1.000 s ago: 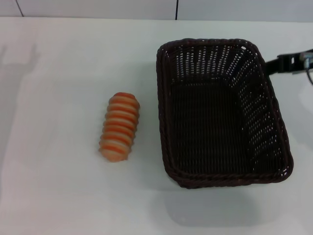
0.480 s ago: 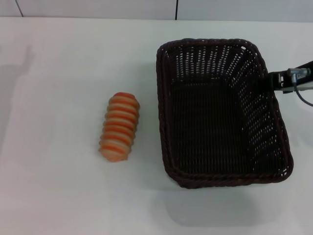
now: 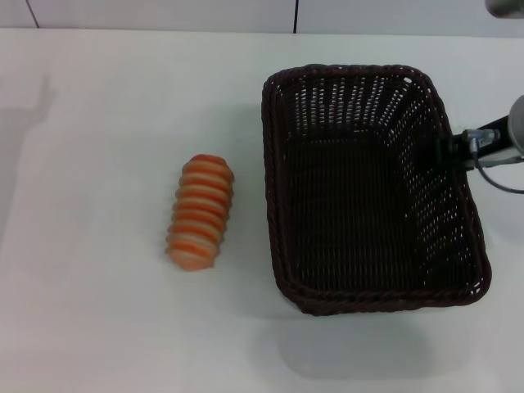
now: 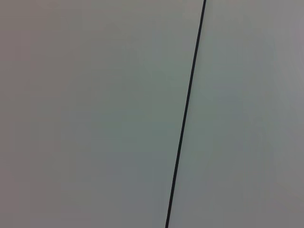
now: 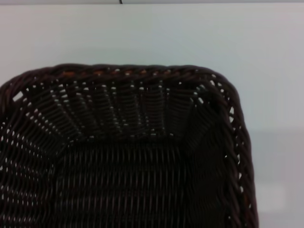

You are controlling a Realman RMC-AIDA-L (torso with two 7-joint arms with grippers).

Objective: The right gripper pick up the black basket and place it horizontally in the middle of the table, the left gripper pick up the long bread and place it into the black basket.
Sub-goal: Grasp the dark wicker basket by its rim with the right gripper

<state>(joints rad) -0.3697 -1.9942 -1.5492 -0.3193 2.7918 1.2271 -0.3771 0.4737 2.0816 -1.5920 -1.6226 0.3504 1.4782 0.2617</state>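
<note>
The black basket (image 3: 271,196) stands upright and empty on the right half of the white table (image 3: 98,123), its long side running front to back. The right wrist view looks down into it, with one short braided rim (image 5: 142,71) and a corner showing. My right gripper (image 3: 453,152) reaches in from the right edge and sits at the basket's right rim, partly over the wall. The long bread (image 3: 201,213), orange with cream stripes, lies on the table to the left of the basket, apart from it. My left gripper is out of view.
The left wrist view shows only a plain pale surface crossed by a thin dark seam (image 4: 185,118). A tiled wall edge runs along the back of the table (image 3: 295,16). Bare tabletop lies left of and in front of the bread.
My right gripper has moved down at the basket's right side, onto the rim. The basket and the bread have not moved.
</note>
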